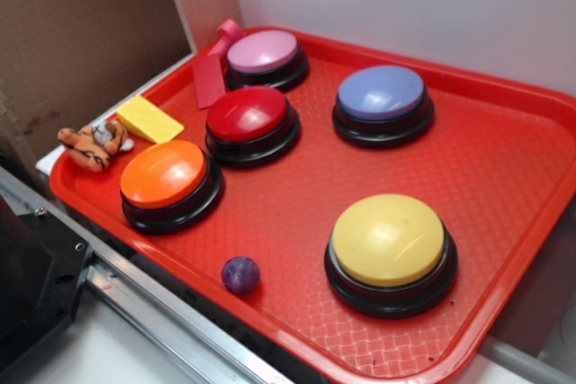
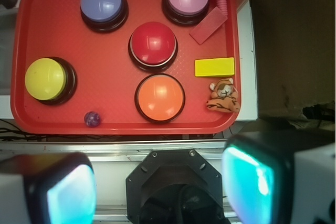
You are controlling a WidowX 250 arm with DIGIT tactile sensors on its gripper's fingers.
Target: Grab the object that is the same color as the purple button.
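Two glowing teal finger pads of the claw (image 2: 157, 187) frame the bottom of the wrist view, spread wide and released, holding nothing, off the near edge of the red tray (image 2: 47, 124). Just inside that near rim lies the small purple ball (image 2: 92, 118), between the yellow button (image 2: 46, 79) and the orange button (image 2: 159, 97). The purple button (image 2: 103, 3) stands at the tray's far side, well apart from the ball, beyond the red button (image 2: 153, 44).
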